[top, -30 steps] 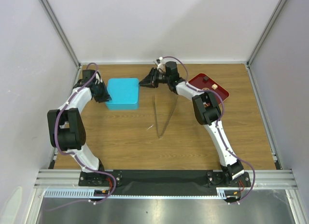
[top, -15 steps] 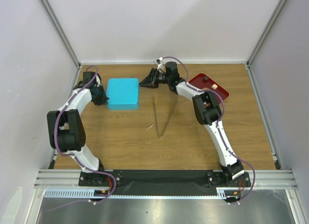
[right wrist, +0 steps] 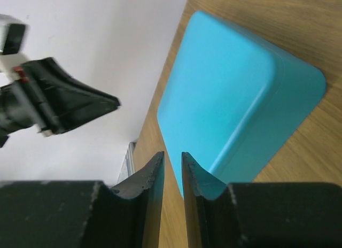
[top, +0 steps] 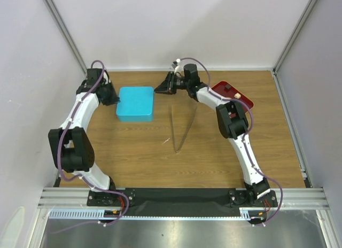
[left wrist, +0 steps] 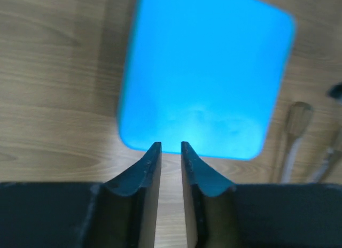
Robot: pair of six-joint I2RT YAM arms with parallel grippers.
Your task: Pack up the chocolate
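Wooden table (top: 133,152), arms bolted at near edge. Blue box (top: 135,103) sits far-left of centre, top side a plain blue surface w/ rounded corners. Red tray (top: 243,102) at far right, partly hidden by R arm. Metal tongs (top: 179,128) lie btwn box and tray, nearer centre, joined end pointing to near edge. Left gripper (left wrist: 171,147) just off box's left edge, jaws a thin slit apart, nothing in them. Right gripper (right wrist: 172,154) by box's far-right corner, jaws all but closed, empty. Chocolate (top: 236,94): two small pcs on tray, one dark, one tan, well apart from both grippers.
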